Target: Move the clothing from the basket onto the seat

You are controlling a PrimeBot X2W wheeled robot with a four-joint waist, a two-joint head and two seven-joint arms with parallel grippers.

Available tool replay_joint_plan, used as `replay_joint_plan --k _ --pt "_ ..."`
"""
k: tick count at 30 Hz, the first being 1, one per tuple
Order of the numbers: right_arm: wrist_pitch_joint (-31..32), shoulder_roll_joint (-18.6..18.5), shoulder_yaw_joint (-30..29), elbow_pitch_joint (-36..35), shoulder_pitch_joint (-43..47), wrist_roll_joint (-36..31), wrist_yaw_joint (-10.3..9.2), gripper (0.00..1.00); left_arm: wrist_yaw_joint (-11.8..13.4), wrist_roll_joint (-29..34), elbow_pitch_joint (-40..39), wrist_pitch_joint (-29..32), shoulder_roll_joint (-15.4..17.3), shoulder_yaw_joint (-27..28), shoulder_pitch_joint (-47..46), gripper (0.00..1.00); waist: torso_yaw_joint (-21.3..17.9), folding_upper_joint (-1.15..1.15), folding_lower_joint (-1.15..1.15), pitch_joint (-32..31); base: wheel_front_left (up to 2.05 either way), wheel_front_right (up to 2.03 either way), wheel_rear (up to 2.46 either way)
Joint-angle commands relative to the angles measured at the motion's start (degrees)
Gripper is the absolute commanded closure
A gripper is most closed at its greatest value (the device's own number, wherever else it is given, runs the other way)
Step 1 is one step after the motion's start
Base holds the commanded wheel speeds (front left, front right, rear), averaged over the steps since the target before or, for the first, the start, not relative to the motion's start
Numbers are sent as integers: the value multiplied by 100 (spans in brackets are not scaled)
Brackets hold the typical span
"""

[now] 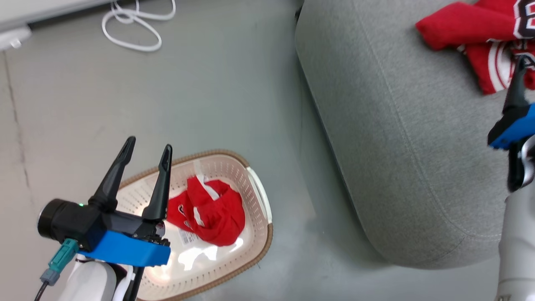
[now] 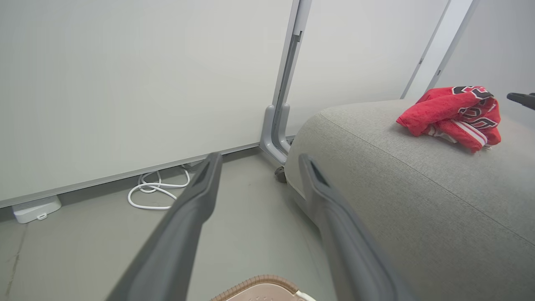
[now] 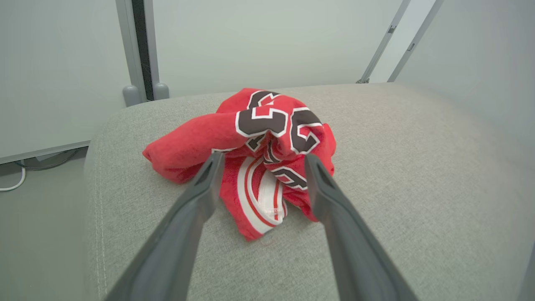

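The crumpled red numbered jersey (image 3: 267,133) lies on the big grey fabric sofa (image 1: 397,146), right tool (image 3: 262,159) wide and empty over it. The red white-trimmed shorts (image 1: 213,215) sit in the cream perforated basket (image 1: 260,251) beside the sofa, left tool (image 1: 149,144) wide. I reckon a retreating finger might snag the jersey.

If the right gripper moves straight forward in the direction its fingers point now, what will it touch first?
Most likely the crumpled red jersey with black-and-white numbers, lying on the grey fabric sofa just beyond the open right gripper; depth is hard to judge.
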Motion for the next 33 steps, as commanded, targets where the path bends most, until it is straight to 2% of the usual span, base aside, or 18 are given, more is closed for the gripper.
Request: replay_joint_plan --k 1,10,16,24,33 --pt "-39 37 157 -101 276 109 1 0 4 -20 74 -24 -69 75 99 0 33 0 1 -561 0 0 0" --pt "-71 172 1389 -1356 1895 948 1 0 -94 25 503 -27 -489 465 581 0 119 0 1 -1488 0 0 0" --pt "34 179 2104 -2228 2932 1469 1 0 -148 62 685 -27 -672 698 844 0 229 0 1 -1861 0 0 0" --pt "32 178 2369 -3047 3871 1859 1 0 -183 87 879 -27 -881 901 997 0 471 0 1 -2081 0 0 0" --pt "125 177 2647 -3257 4257 1920 1 0 -207 189 1024 -28 -1025 1224 1136 0 877 0 1 -2246 0 0 0"
